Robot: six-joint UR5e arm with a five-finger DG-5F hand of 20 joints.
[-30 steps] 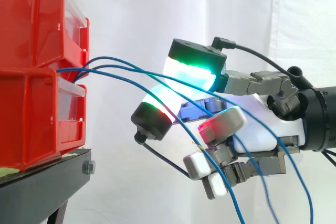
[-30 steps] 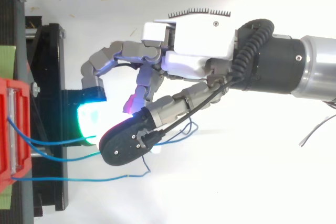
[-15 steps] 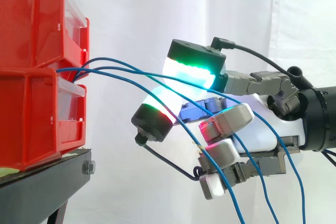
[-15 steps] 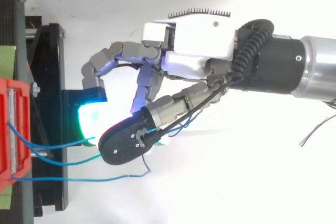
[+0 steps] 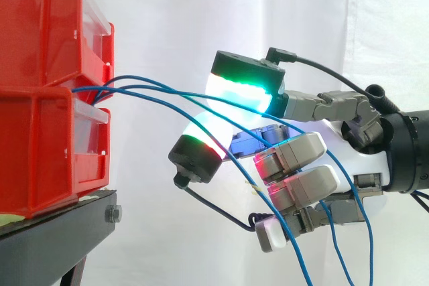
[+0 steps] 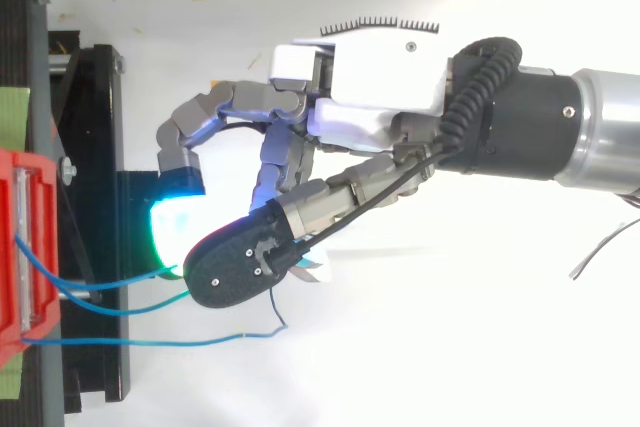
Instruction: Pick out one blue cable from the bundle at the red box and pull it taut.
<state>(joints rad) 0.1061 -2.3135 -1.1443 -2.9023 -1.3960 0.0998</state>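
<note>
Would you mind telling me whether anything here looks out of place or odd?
Nothing looks damaged or spilled. One oddity: the blue cables leaving the gap between the stacked red bins sag in slack arcs, and several cross the hand together, so none looks singled out or taut.

From the side we see a white fabric curtain [image 5: 174,5] hanging behind everything, brightly and evenly lit, with a vertical fold running down at about one o'clock. At seven o'clock stands a black metal stand [image 5: 47,246], a silver bolt [image 5: 112,214] in its edge. From above, the stand lies at nine o'clock over a plain white surface [image 6: 450,367], a strip of green tape [image 6: 12,112] on it.
</note>
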